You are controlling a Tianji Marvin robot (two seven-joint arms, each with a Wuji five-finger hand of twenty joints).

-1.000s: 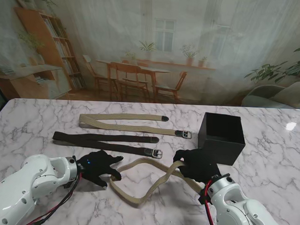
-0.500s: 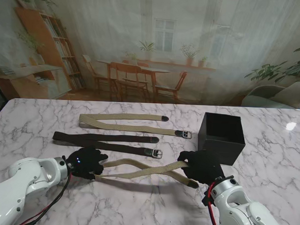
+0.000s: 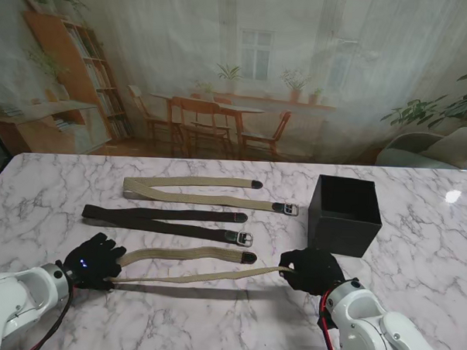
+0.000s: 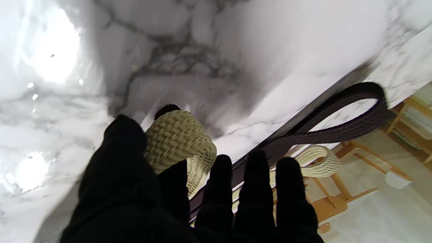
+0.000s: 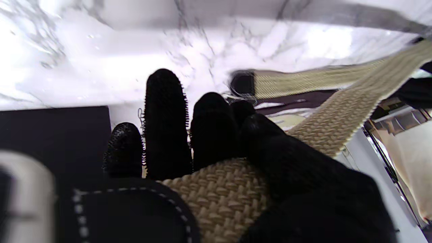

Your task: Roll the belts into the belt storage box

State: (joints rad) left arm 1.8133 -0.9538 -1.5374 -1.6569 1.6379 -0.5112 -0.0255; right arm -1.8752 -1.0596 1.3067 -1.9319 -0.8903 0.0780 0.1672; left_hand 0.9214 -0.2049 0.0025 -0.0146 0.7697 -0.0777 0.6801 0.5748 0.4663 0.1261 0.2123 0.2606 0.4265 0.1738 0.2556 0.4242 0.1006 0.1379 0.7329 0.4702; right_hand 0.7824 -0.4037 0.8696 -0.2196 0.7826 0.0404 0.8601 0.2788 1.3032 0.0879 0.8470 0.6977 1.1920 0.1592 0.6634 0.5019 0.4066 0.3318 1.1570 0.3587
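This looks like a robot test or demo station dressed up as a home, not a lived-in room. A white marble-patterned table (image 3: 54, 190) stands before a printed backdrop (image 3: 238, 74) showing a dining set, bookshelf and potted plants. The picture's flat, hazy look suggests a curtain or poster, though that is uncertain.

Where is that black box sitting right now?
In the stand's view, the black box sits on the table's right side, just beyond the right hand and right of the belts' buckles.
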